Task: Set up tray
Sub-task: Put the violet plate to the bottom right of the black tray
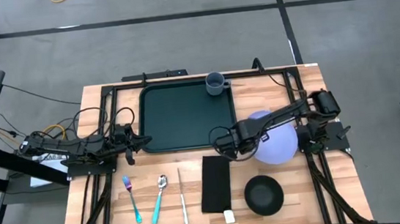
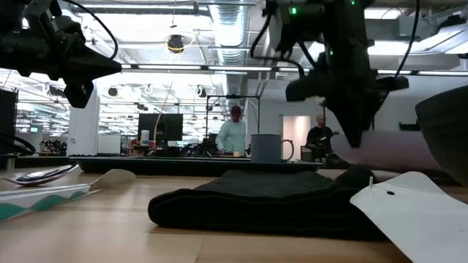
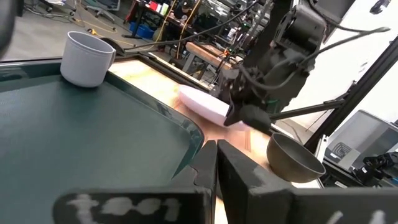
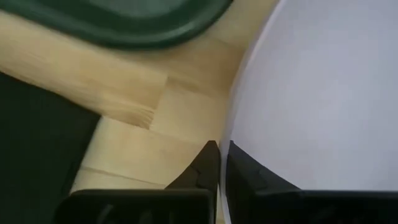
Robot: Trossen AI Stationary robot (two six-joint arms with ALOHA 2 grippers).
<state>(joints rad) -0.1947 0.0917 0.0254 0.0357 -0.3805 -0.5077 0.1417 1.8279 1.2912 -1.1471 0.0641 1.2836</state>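
Observation:
The dark green tray (image 1: 186, 117) lies at the table's far middle, with a grey mug (image 1: 216, 83) standing in its far right corner. A lavender plate (image 1: 275, 143) is just right of the tray's near right corner. My right gripper (image 1: 241, 146) is at the plate's left edge and is shut on the plate. In the low view the plate (image 2: 395, 150) is tilted below that gripper (image 2: 358, 137). My left gripper (image 1: 131, 142) hovers shut beside the tray's left rim (image 3: 186, 134) and holds nothing. My right gripper pinches the plate's left rim (image 4: 231, 134) between its two fingers (image 4: 205, 165). They come from above, pointing down. The plate is tilted in the hold. I cannot tell whether its right side rests on the table.
Along the near side lie a fork (image 1: 132, 199), a spoon (image 1: 160, 198), a knife (image 1: 182, 196), a folded black napkin (image 1: 216, 182) with a white tag, and a black bowl (image 1: 264, 194). The tray's floor is bare apart from the mug. People stand in the room beyond.

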